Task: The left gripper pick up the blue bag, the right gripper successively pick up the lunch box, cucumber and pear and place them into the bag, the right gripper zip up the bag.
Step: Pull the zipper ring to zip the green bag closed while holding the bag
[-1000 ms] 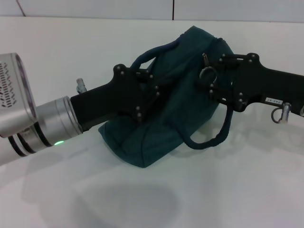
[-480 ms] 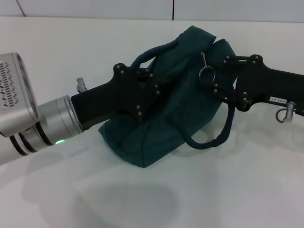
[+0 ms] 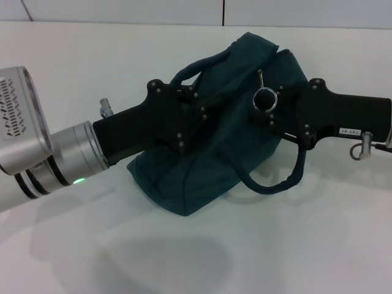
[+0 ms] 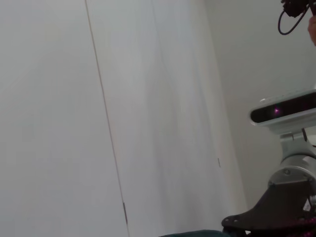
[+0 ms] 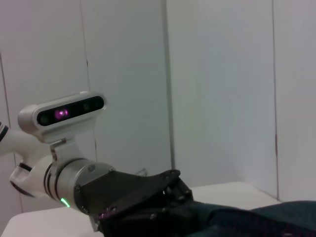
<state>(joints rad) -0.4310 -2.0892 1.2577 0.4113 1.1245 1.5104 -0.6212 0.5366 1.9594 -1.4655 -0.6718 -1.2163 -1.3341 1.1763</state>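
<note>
- The left gripper had its fingers pressed into the cloth of the blue bag, on the bag's left side near the top. The fingers looked clenched on a fold of the bag.
- The right gripper was at the bag's right side, close to the top. Its tips were right by the metal ring of the zip pull. I could not tell if its fingers were clenched or released, because the black body hid them.
- The metal ring stood up just above the right gripper's tips, with a thin pin sticking up from it.
- The blue bag sat on the white table, in the middle, between the two grippers. Its top looked closed, and nothing inside could be seen.
- One dark handle hung down in a loop under the right gripper. The other handle curved over the top by the left gripper.
- In the right wrist view, the left gripper showed with its black fingers on the bag's cloth.
- In the left wrist view, only a thin bit of the bag showed at the edge, next to the right gripper's black body.
</note>
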